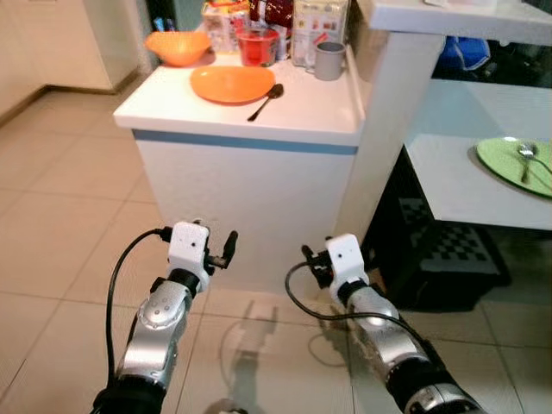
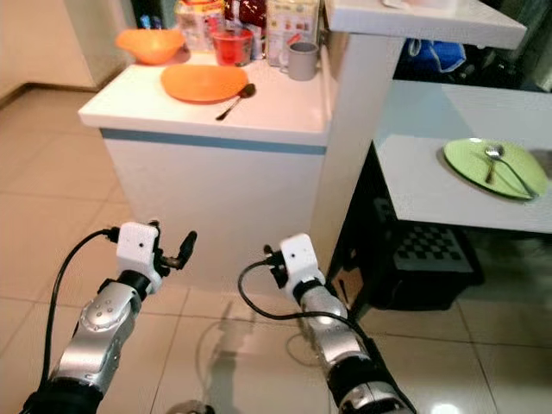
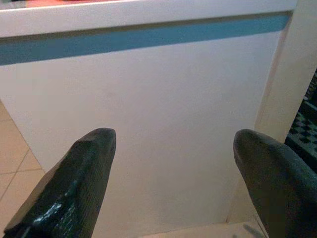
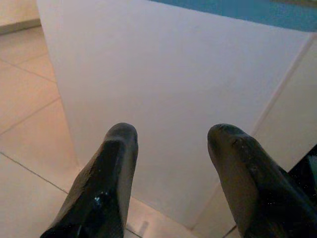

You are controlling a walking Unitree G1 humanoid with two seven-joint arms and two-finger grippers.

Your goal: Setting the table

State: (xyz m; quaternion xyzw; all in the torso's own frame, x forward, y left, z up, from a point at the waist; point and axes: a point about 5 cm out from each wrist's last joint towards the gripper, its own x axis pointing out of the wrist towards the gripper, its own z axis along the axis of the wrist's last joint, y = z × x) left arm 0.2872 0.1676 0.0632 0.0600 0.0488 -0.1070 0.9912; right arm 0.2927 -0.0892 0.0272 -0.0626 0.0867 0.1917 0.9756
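On the white counter [image 1: 302, 116] lie an orange plate [image 1: 231, 84] and, just to its right, a dark spoon [image 1: 266, 101]. An orange bowl [image 1: 178, 47], a red cup [image 1: 257, 47] and a grey mug [image 1: 329, 60] stand behind them. A green plate [image 1: 511, 164] with cutlery [image 1: 528, 160] on it rests on the lower white table [image 1: 457, 185] at the right. My left gripper [image 3: 173, 144] and right gripper [image 4: 171, 136] hang low before the counter's white front panel, both open with nothing between the fingers.
Cartons and packets [image 1: 315, 26] crowd the counter's back. A white pillar [image 1: 388, 129] separates the counter from the table. A black crate [image 1: 448, 259] sits under the table. Tiled floor [image 1: 60, 216] stretches open to the left.
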